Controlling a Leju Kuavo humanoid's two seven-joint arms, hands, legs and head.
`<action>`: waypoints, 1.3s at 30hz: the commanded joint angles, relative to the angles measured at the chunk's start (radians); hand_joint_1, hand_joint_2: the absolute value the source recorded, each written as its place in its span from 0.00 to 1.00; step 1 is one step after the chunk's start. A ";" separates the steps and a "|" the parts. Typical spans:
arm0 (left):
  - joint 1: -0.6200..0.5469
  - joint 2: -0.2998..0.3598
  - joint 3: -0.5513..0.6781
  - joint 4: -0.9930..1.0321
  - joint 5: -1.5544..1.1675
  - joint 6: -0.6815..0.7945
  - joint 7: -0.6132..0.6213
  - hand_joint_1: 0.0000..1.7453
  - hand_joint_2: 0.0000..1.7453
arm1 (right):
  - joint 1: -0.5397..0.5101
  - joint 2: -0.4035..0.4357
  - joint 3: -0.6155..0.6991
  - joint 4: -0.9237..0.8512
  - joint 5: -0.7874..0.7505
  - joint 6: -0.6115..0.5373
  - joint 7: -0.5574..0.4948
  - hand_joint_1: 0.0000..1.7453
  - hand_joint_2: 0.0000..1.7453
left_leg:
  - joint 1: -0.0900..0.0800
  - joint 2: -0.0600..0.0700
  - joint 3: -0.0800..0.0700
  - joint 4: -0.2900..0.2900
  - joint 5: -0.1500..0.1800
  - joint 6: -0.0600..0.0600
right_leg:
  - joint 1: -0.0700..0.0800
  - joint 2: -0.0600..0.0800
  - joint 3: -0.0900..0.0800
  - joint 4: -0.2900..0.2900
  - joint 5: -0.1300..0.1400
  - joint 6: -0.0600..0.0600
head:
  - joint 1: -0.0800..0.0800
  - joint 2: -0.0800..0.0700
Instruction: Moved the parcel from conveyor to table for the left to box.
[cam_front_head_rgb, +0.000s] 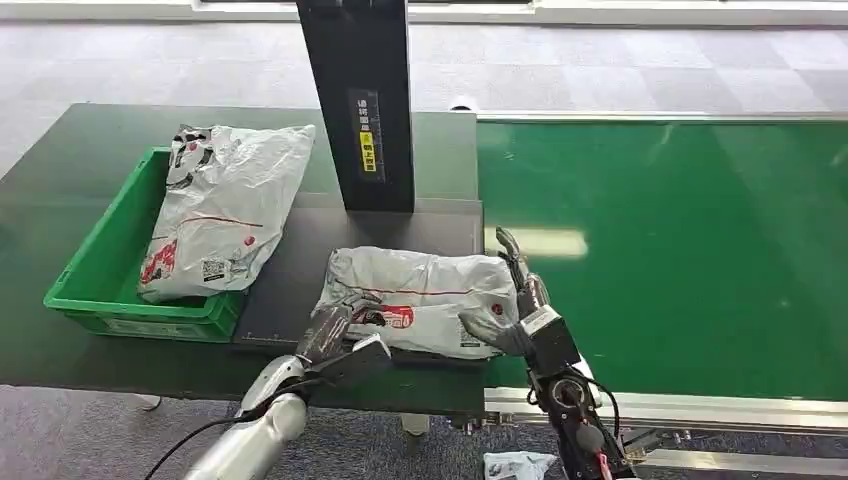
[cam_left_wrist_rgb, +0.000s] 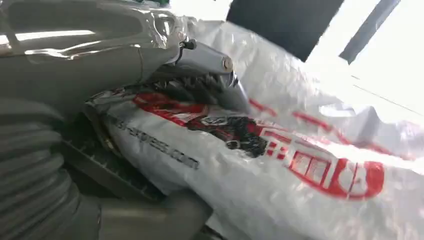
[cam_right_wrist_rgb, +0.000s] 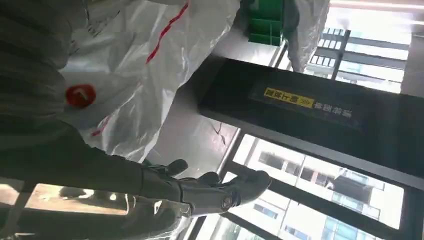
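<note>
1. Dark table (cam_front_head_rgb: 60, 210) fills the frame's left; green conveyor (cam_front_head_rgb: 680, 250) the right.
2. White parcel (cam_front_head_rgb: 420, 300) lies lower centre on the table, long axis across the frame.
3. Left hand (cam_front_head_rgb: 335, 335) grips its left end; right hand (cam_front_head_rgb: 515, 300), fingers spread, rests against its right end.
</note>
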 joint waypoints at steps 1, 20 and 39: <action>0.069 -0.015 0.094 -0.042 0.069 0.078 -0.023 1.00 1.00 | 0.005 -0.015 -0.015 0.010 0.001 0.012 -0.003 0.00 1.00 | 0.000 0.004 -0.009 -0.002 0.002 0.000 | 0.000 0.004 -0.010 -0.002 0.003 0.000 | 0.000 0.000; 0.125 -0.040 0.142 -0.259 0.314 0.311 -0.299 1.00 1.00 | -0.020 -0.030 -0.016 0.015 -0.045 0.016 -0.016 0.00 1.00 | 0.000 0.002 -0.018 0.000 0.000 0.000 | 0.001 0.003 -0.019 0.000 0.001 0.000 | 0.000 0.000; 0.205 -0.144 0.311 -0.825 -0.046 0.491 -0.385 1.00 1.00 | 0.004 -0.041 0.000 -0.011 -0.075 -0.008 -0.007 0.00 1.00 | 0.000 0.003 -0.021 0.000 -0.001 0.000 | 0.000 0.004 -0.022 0.000 0.000 0.000 | -0.001 0.000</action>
